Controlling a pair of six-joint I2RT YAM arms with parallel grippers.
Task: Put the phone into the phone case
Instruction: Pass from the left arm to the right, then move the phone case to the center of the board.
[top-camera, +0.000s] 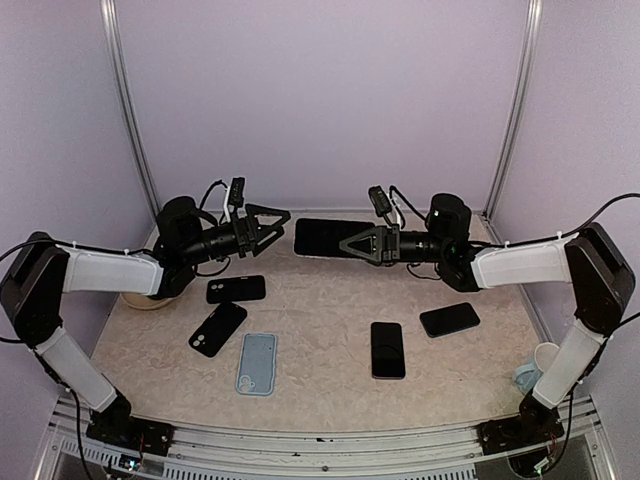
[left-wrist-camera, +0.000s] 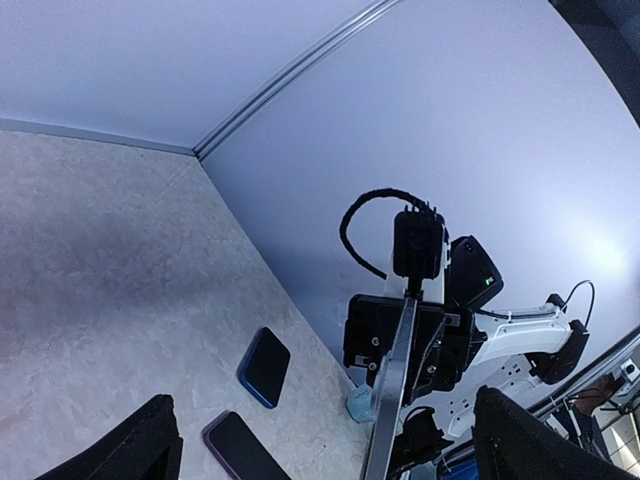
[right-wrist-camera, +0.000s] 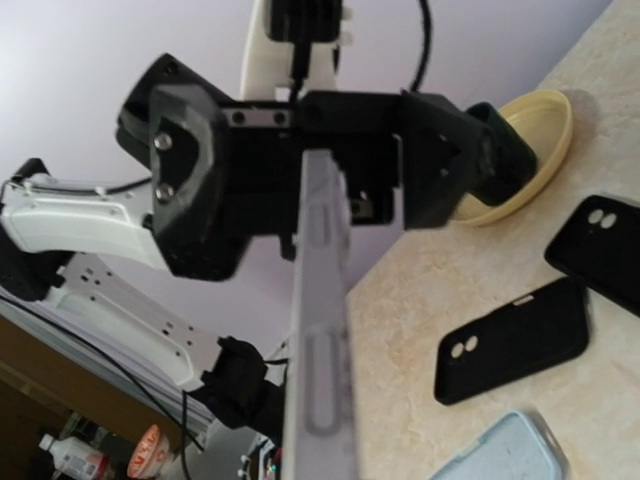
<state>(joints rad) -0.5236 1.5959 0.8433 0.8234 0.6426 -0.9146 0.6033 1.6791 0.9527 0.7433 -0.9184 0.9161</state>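
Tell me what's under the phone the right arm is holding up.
The phone hangs in the air, gripped by the right end effector. Below it only bare table shows. The table strip it covers in the overhead view is hidden.

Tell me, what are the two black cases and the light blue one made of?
The far black case and near black case look like matte rubber or silicone: dull, no shine. The light blue case looks like smooth plastic or silicone, from its even pale surface; can't tell which.
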